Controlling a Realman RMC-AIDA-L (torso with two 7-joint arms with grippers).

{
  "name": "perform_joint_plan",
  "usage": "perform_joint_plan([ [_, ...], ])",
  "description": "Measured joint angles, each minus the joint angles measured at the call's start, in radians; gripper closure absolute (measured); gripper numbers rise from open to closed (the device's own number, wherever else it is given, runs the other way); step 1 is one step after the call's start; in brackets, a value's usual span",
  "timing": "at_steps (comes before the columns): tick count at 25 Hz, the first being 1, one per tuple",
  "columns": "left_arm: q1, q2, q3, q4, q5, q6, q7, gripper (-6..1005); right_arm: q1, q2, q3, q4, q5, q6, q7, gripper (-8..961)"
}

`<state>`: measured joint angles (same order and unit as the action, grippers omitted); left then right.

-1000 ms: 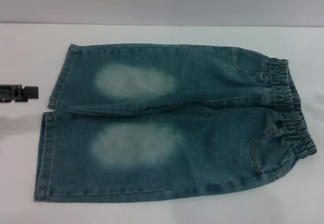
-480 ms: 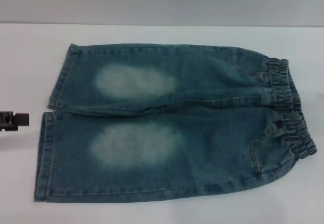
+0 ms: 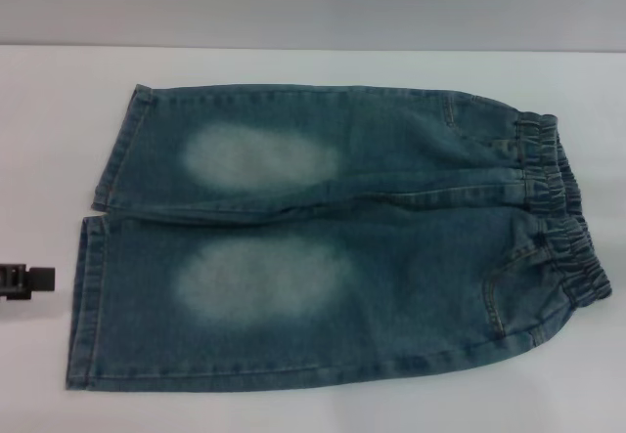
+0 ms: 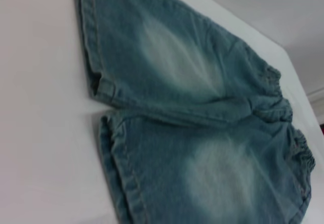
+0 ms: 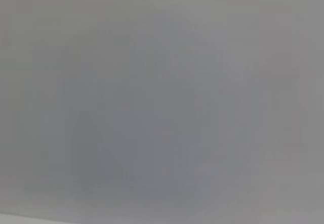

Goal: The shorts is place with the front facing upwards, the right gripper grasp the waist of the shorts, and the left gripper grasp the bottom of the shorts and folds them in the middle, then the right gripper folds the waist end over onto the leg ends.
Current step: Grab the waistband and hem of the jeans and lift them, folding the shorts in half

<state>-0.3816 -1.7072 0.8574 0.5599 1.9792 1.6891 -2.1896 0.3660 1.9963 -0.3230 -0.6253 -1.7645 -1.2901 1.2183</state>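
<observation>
Blue denim shorts lie flat on the white table, front up, with two faded patches on the legs. The elastic waist points right and the leg ends point left. My left gripper shows as a black tip at the left edge of the head view, just left of the near leg's hem and apart from it. The left wrist view shows the shorts with both leg hems close by. My right gripper is out of view; its wrist view shows only blank grey.
White tabletop surrounds the shorts on all sides. A grey wall rises behind the table's far edge.
My left gripper has moved toward the near edge of the table, from beside the far leg's hem to beside the near leg's hem. The shorts have not moved.
</observation>
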Motion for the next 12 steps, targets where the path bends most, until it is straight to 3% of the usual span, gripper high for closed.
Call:
perform_joint_plan([
  [6, 0.001, 0.002, -0.001, 0.0, 0.025, 0.024, -0.02, 234, 0.0, 0.002, 0.013, 0.137, 0.201, 0.072, -0.206, 469],
  [12, 0.012, -0.013, -0.011, -0.002, 0.051, 0.026, -0.045, 234, -0.013, 0.037, 0.015, 0.159, 0.372, 0.1, -0.33, 469],
])
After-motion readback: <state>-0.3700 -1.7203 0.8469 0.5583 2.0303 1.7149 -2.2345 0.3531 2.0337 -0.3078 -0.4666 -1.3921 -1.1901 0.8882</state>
